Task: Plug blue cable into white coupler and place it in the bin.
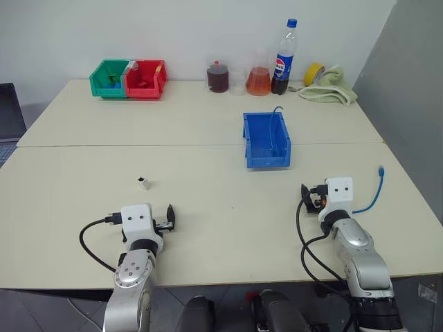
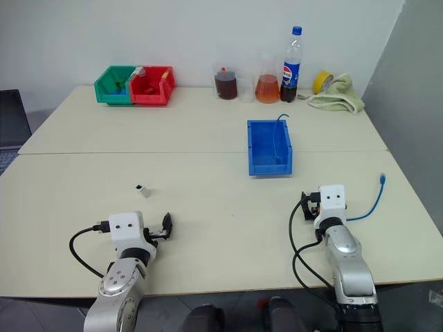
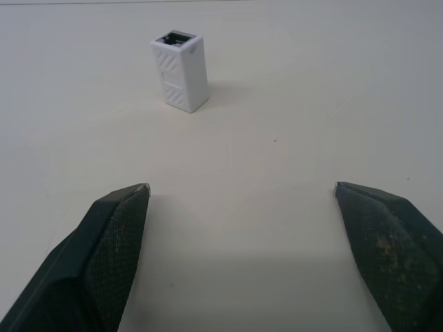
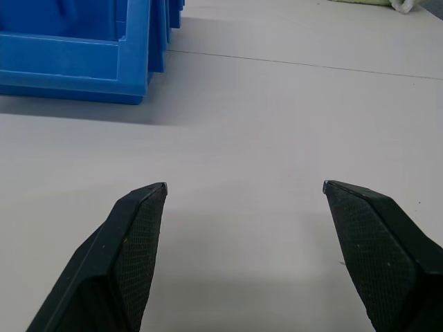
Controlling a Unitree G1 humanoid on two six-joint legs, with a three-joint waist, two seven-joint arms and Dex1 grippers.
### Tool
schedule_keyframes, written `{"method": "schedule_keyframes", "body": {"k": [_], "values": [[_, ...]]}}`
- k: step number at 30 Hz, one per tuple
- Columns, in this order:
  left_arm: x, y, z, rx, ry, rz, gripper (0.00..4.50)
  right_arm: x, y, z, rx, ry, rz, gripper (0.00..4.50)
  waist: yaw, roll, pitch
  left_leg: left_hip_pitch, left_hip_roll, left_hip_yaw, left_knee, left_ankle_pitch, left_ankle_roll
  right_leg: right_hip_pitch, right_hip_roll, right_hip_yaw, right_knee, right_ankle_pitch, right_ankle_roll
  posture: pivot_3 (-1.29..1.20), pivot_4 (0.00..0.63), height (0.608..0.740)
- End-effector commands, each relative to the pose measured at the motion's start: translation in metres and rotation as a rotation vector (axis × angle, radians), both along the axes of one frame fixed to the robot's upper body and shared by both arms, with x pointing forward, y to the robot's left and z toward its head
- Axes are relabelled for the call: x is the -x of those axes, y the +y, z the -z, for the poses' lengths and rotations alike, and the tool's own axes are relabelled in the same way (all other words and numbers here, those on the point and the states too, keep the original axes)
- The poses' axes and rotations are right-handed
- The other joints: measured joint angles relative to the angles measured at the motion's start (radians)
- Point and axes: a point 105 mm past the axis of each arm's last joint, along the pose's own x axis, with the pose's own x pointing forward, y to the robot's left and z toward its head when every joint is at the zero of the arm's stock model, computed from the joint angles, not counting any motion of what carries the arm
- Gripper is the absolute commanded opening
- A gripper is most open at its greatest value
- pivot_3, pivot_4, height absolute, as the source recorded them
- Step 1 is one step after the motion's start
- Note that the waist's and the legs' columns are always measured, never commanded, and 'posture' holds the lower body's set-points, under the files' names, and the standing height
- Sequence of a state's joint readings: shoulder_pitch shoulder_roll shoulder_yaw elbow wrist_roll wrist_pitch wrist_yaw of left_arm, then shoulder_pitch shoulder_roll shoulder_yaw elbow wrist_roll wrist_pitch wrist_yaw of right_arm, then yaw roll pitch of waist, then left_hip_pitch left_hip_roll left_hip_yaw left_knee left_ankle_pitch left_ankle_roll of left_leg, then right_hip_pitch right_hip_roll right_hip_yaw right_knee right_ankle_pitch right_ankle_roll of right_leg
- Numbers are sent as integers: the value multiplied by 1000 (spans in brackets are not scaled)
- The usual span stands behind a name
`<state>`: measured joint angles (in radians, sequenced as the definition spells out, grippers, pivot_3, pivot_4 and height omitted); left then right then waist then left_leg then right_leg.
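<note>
Silver arms, white wrist blocks, looping black cables, textured black jaws

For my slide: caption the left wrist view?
Open left gripper faces the upright white coupler on the bare table.

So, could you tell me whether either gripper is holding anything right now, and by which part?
Nothing is held. Both the left gripper and right gripper are open over bare table.
</note>
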<state>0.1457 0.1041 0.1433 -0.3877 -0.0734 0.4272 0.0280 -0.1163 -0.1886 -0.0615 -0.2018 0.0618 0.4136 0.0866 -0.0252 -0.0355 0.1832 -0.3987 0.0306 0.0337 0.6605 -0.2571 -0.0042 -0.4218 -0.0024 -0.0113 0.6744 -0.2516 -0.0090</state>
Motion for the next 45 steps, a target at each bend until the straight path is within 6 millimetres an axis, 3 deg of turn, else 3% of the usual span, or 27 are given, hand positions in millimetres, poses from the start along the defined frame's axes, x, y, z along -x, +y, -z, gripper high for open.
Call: {"method": "schedule_keyframes", "body": {"k": [1,9,12,16,21,25,28,32,38,45], "values": [[-1,-1,-10,-3,-40,5,4500,-1,-1,-17,0,-72,3,3844,0,0,0,0,0,0,0,0,0,0,0,0,0,0,0,0,150,740],[0,-3,-8,18,-32,10,4500,-1,-3,-17,4,-68,4,3844,0,0,0,0,0,0,0,0,0,0,0,0,0,0,0,0,150,740],[-4,-21,-12,24,-40,123,4500,0,-4,-16,5,-63,6,3844,0,0,0,0,0,0,0,0,0,0,0,0,0,0,0,0,150,740],[-13,-60,-38,17,-109,437,4500,-1,-6,-18,11,-60,9,3844,1,0,0,0,0,0,0,0,0,0,0,0,0,0,0,0,150,740],[-11,-121,-75,-108,-139,1019,4500,2,-14,-19,19,-57,34,3844,4,0,0,0,0,0,1,0,0,0,0,-1,1,0,0,0,150,740],[-5,-146,-89,-162,-112,1357,4500,5,-22,-22,37,-55,54,3844,2,1,0,-1,-1,0,0,0,0,-1,1,0,1,0,0,0,150,740],[-4,-156,-96,-191,-102,1517,4500,6,-31,-28,66,-57,65,3844,-1,1,0,-1,-1,0,0,0,0,0,1,0,0,0,0,0,150,740],[-14,-164,-99,-274,-114,1626,4500,0,-65,-46,136,-63,118,3844,-3,2,0,-1,-1,0,0,0,0,-1,2,1,0,0,0,0,150,740],[-28,-173,-96,-322,-153,1663,4500,-16,-132,-73,189,-9,219,3844,-2,2,0,0,-2,0,0,0,0,0,2,1,1,0,0,0,150,740],[-24,-184,-92,-304,-174,1697,4500,-33,-174,-69,125,106,286,3844,-3,2,0,-1,-1,0,0,0,1,0,3,2,0,0,-1,0,150,740]]}}
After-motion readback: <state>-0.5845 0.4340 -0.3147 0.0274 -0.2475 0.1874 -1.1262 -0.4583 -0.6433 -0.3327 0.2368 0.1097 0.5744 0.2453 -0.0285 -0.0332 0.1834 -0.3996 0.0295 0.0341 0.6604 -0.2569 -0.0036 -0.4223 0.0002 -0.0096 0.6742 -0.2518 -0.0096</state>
